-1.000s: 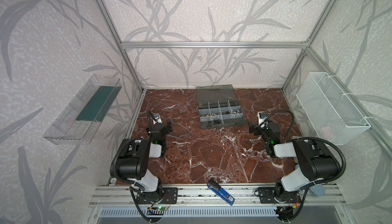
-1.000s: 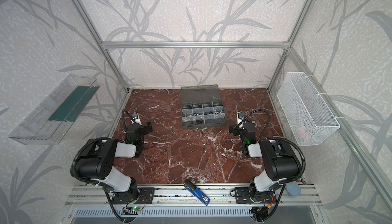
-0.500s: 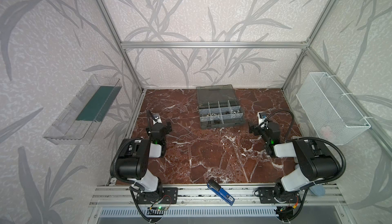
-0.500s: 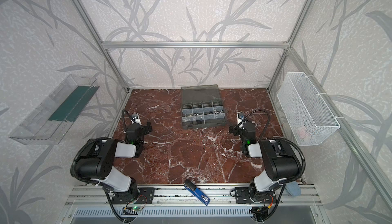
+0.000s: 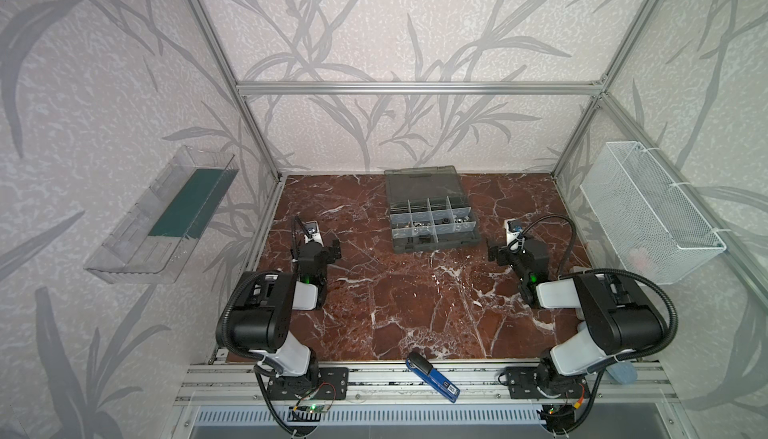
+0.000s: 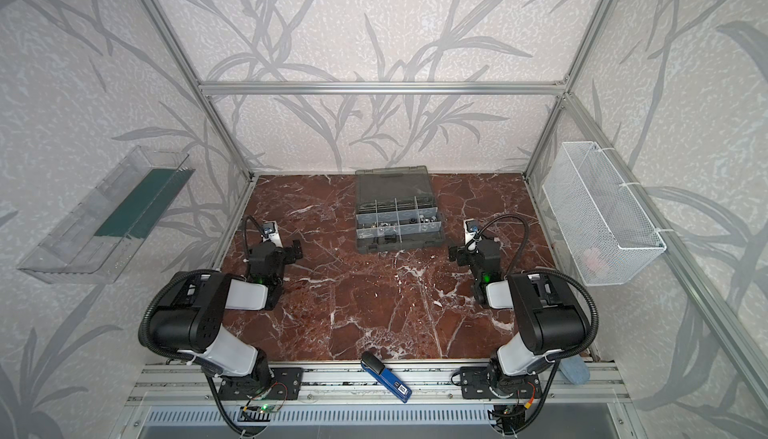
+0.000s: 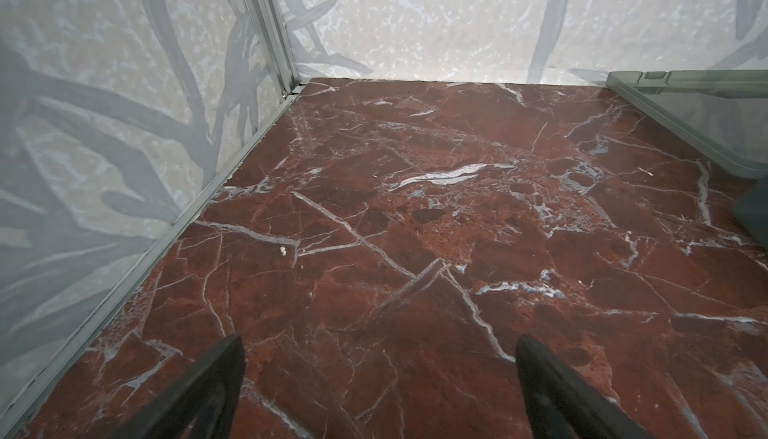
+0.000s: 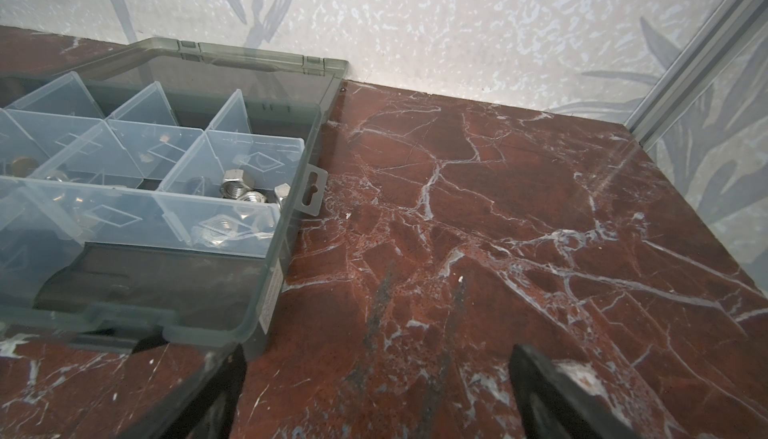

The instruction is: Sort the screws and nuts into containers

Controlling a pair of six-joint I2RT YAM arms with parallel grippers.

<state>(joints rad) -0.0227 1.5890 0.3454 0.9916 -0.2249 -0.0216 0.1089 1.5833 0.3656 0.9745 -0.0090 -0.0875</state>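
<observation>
The case [image 5: 436, 243] lies at the back of the worktop [image 5: 415, 304], its open lid [image 5: 422, 183] flat and close to the rear wall [image 5: 415, 133], leaving little room behind the case. Left, right and in front of the case the worktop is bare and passable. Its cells [image 8: 245, 167] are open from above, parted by thin upright dividers [image 8: 232, 113].
</observation>
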